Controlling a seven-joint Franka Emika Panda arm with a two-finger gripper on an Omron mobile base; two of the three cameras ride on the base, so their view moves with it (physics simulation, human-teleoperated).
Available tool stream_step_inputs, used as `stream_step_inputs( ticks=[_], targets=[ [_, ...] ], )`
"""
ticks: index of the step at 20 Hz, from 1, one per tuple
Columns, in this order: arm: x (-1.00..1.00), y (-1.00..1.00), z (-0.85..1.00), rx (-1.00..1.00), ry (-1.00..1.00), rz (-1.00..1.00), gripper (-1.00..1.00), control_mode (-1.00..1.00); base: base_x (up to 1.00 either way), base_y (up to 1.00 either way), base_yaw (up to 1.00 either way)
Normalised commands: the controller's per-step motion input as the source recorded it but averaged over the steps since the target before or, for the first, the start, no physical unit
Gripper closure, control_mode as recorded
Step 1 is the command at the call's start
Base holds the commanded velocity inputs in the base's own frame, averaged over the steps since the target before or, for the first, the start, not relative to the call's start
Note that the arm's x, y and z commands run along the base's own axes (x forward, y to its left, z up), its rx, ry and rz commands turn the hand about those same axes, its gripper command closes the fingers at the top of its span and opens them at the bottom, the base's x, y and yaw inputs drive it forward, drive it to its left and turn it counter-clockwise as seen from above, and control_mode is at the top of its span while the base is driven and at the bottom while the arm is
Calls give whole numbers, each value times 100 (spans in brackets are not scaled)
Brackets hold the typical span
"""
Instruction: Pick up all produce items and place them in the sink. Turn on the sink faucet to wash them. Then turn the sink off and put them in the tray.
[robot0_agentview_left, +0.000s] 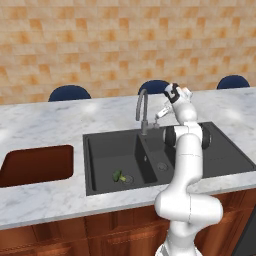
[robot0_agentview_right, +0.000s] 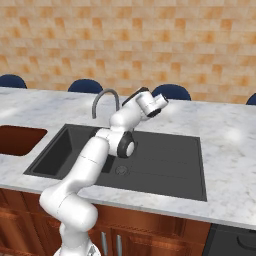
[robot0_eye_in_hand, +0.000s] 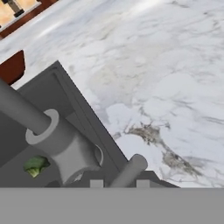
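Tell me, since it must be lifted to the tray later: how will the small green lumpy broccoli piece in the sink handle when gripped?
The small green lumpy broccoli piece looks tiny beside the dark charcoal double-basin sink, so it is probably light. Its knobbly surface should give fingers some purchase, though a hard squeeze might crumble it. Its irregular shape suggests it would wobble rather than roll freely.

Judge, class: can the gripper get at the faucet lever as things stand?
Probably yes. The gripper hangs right beside the faucet base, and in the hand view the lever lies close ahead of the fingertips with nothing between. The broccoli sits down in the sink, out of the way.
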Motion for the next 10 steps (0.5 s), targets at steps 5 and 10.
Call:
stream_step_inputs(
  ticks=[5,10],
  targets=[
    [-2,0,9,0,0,0,-100,-100,0,0,0],
    [-2,0,32,0,0,0,-100,-100,0,0,0]
  ],
)
